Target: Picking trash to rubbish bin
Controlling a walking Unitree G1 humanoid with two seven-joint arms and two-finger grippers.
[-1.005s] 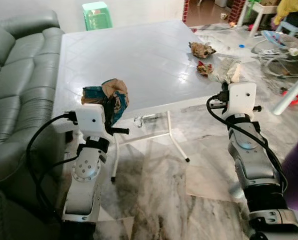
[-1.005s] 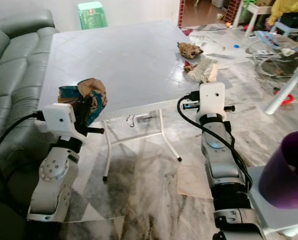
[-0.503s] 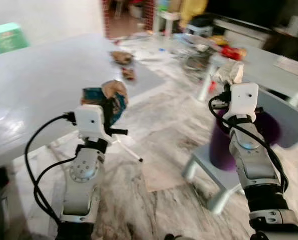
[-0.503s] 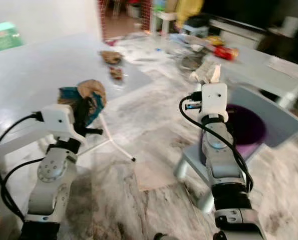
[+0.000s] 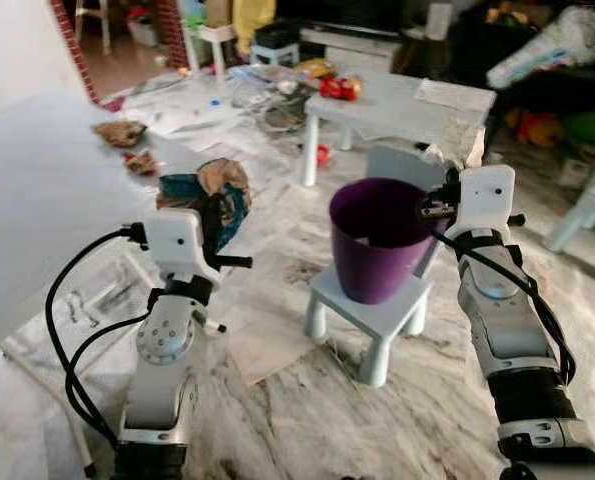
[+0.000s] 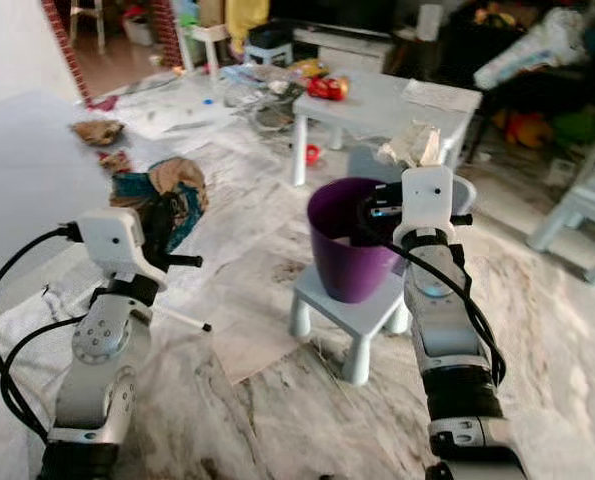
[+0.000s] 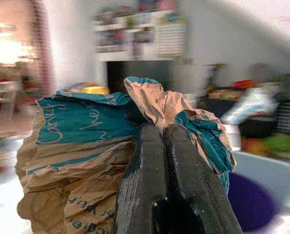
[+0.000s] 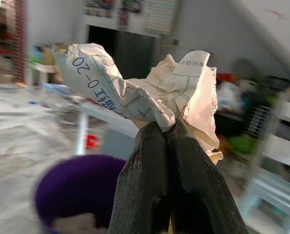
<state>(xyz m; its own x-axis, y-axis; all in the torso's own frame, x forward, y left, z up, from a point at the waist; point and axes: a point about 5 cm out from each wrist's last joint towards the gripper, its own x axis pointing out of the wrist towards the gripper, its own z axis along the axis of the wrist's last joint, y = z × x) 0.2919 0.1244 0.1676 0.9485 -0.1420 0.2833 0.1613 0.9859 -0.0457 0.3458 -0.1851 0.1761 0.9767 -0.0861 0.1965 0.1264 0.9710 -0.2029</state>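
Holding a crumpled brown and teal paper bag [image 5: 209, 195], the left pincer [image 7: 163, 141] has its two black fingers pressed together on the bag's folds; the bag bulges above and to both sides of the fingertips. The left arm is raised in front of the robot, well apart from the purple bin [image 5: 377, 238].

The right pincer [image 8: 168, 130] is clamped on a crumpled sheet of white printed paper [image 8: 149, 92], which stands up directly above the fingertips. In the right wrist view the purple bin lies below and ahead of this pincer, blurred. In the head views the right pincer sits just beside the bin's rim, on the side nearer the right arm, with the paper [image 6: 413, 143] above rim level.

The bin stands upright on a small grey stool [image 5: 369, 318] on the marble floor [image 5: 277, 400]. More scraps of trash [image 5: 120, 132] lie on the white bench [image 5: 27, 200], beyond the left pincer.
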